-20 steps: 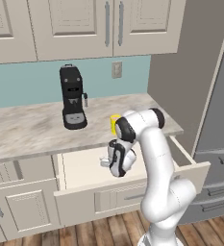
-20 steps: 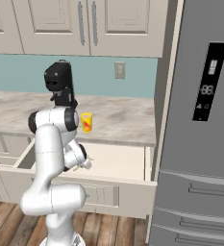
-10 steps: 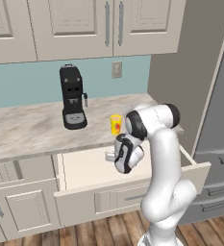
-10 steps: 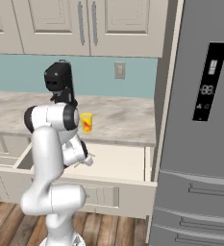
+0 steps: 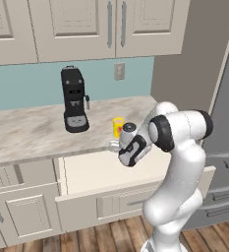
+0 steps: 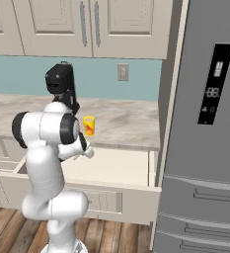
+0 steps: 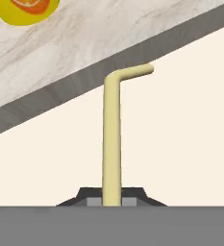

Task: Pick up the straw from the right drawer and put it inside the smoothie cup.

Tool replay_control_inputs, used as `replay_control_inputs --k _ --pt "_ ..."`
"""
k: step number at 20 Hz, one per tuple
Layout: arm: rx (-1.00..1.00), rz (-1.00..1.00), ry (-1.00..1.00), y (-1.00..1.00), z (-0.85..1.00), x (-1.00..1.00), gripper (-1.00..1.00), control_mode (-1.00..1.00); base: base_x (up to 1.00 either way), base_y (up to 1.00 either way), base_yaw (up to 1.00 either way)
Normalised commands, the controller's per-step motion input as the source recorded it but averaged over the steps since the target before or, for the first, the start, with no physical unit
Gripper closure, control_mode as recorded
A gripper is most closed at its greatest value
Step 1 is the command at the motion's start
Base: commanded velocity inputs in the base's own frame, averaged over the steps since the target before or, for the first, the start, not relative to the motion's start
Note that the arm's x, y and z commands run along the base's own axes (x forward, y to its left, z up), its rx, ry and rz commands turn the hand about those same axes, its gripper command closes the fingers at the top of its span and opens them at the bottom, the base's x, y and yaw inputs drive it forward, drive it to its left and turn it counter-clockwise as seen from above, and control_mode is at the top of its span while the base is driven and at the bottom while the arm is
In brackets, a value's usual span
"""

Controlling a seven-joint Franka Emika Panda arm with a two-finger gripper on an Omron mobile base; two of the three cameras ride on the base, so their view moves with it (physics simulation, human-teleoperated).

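The straw (image 7: 111,144), a thin pale yellow stick with a bent top, rises from the bottom centre of the hand view, clenched between the two small dark tips of the gripper (image 7: 111,201), its bend pointing toward the right of that frame. Behind it there lie the plain cream floor of the right drawer (image 7: 180,125), then a grey band of counter edge running diagonally, then the pale marbled counter (image 7: 84,33); the small yellow smoothie cup (image 7: 29,9) with its red-orange mark is cut by the upper left corner. In the left base view, the wide drawer (image 5: 111,172) stands pulled out at lower centre, and the gripper (image 5: 115,145) hangs over its back part, just below the cup (image 5: 118,126), which stands near the counter's front edge. A tall black coffee machine (image 5: 73,100) stands well apart to the cup's left. The right base view has the cup (image 6: 89,125) beside the arm's elbow, with bare counter stretching right toward the grey fridge (image 6: 205,128), and open drawer floor (image 6: 121,165) at centre.
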Motion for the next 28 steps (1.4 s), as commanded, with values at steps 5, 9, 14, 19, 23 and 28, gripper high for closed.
replay_control_inputs --k 5,9,14,19,23,28 --pt "0.0 0.0 -0.25 0.0 1.0 -0.2 1.0 -1.0 0.0 0.0 0.0" --pt "0.0 0.01 -0.3 0.0 1.0 -0.14 1.0 -1.0 0.0 0.0 0.0" --pt "0.0 0.08 -0.33 0.0 1.0 -0.01 1.0 -1.0 0.0 0.0 0.0" --pt "0.0 0.13 -0.31 0.0 0.98 0.0 1.0 -1.0 0.0 0.0 0.0" --pt "0.0 0.24 -0.29 0.0 0.68 0.0 1.0 -1.0 0.0 0.0 0.0" --pt "0.0 0.33 -0.25 0.0 0.38 -0.02 1.0 -1.0 0.0 0.0 0.0"
